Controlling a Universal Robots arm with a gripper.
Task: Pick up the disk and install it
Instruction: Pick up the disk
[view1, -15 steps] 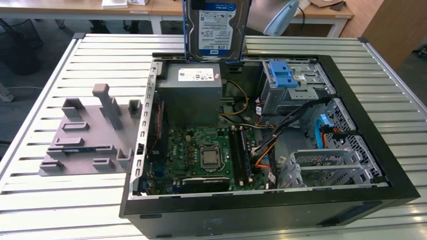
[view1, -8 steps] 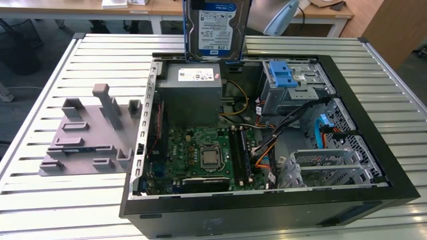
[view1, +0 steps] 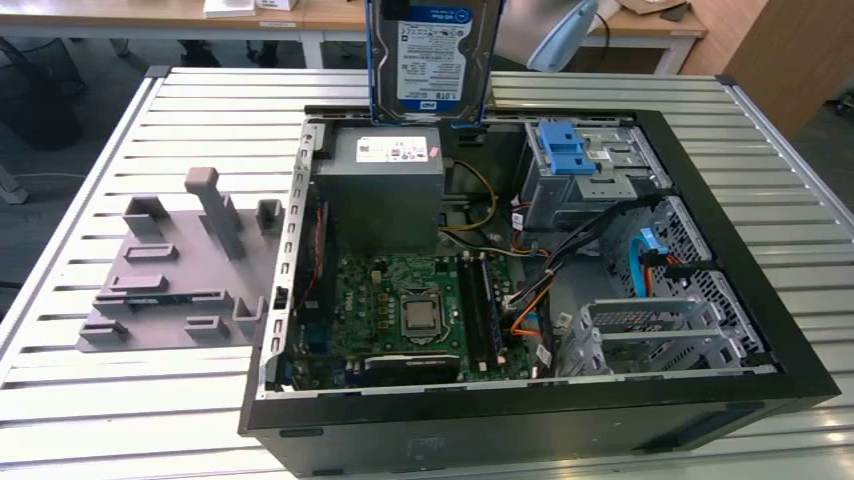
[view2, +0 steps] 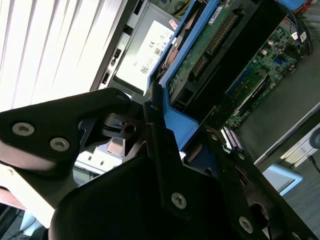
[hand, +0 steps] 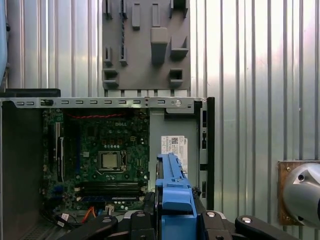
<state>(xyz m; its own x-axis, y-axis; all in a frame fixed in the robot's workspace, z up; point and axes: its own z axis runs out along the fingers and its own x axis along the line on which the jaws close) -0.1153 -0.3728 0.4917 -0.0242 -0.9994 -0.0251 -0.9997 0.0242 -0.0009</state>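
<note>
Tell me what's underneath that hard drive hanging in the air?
The disk hangs over the open computer case, roughly above its grey power supply box. Whatever lies beneath that box is covered.

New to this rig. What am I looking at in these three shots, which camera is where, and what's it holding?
It is one robot arm with a gripper at its end. The exterior view comes from a camera off the arm, looking down on a slatted metal table. On the table lie an open computer case, with its circuit board and grey power box showing. Toward the exterior view's left lies a grey holder plate. The two wrist views come from cameras riding on the arm, so they look past the gripper toward the case. The gripper is shut on the disk by its blue frame. The disk hangs in the air above the case's edge near the power box, not yet installed.
</note>
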